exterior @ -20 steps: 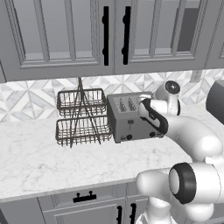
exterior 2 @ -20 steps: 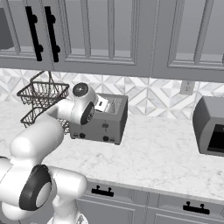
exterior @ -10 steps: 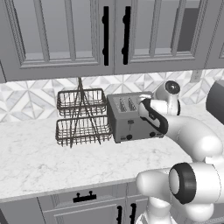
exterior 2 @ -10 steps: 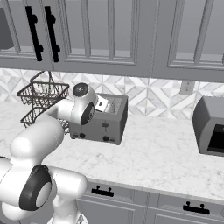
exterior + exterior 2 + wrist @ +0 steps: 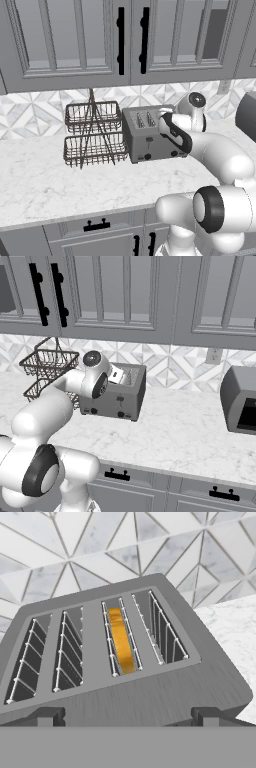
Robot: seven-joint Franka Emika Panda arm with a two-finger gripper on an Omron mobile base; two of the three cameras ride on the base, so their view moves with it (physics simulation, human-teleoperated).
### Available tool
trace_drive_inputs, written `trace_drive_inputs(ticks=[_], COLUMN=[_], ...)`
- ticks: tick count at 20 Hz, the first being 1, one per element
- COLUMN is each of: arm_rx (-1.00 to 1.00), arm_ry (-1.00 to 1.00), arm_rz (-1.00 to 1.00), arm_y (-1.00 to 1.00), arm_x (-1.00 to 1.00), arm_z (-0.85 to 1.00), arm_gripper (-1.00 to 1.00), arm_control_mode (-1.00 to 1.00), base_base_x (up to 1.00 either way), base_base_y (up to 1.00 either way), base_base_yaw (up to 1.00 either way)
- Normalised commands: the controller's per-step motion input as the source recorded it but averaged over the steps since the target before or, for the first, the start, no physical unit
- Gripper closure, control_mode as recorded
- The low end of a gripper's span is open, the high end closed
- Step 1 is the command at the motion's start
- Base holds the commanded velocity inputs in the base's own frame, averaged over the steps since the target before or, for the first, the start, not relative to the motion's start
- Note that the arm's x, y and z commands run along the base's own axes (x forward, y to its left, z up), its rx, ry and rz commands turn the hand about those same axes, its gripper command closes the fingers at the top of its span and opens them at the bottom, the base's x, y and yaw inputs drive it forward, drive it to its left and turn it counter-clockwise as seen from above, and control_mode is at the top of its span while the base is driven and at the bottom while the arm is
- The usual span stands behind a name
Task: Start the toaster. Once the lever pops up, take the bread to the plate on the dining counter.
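The grey four-slot toaster (image 5: 150, 142) (image 5: 122, 401) stands on the kitchen counter against the tiled wall. In the hand view I look down on the toaster's top (image 5: 150, 694). The golden-orange bread (image 5: 121, 642) sits low in the third slot from the left, and the other slots are bare. My two grey fingertips (image 5: 50, 716) show at the front edge. My gripper (image 5: 165, 117) (image 5: 119, 375) hovers just above the toaster's top, open, with nothing in it. The plate and the dining counter are out of view.
A two-tier wire basket rack (image 5: 92, 132) (image 5: 45, 363) stands close to the toaster's left. A dark grey boxy appliance (image 5: 242, 401) (image 5: 247, 115) sits further right on the marble counter (image 5: 45, 182). Upper cabinets hang overhead; a wall outlet (image 5: 214, 356) is behind.
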Motion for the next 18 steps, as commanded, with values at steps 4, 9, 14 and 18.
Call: trace_drive_inputs(ticks=[4,9,14,18], arm_rx=[0.00,0.00,0.00,-0.01], arm_ry=[0.00,0.00,0.00,0.00], arm_rz=[0.00,0.00,0.00,0.00], arm_y=[0.00,0.00,0.00,0.00], arm_x=[0.00,0.00,0.00,0.00], arm_z=[0.00,0.00,0.00,0.00], arm_gripper=[-1.00,-1.00,-1.00,-1.00], arm_control_mode=[-1.00,-1.00,-1.00,-1.00], base_base_x=[0.00,0.00,0.00,0.00], base_base_y=[0.00,0.00,0.00,0.00], base_base_yaw=[0.00,0.00,0.00,0.00])
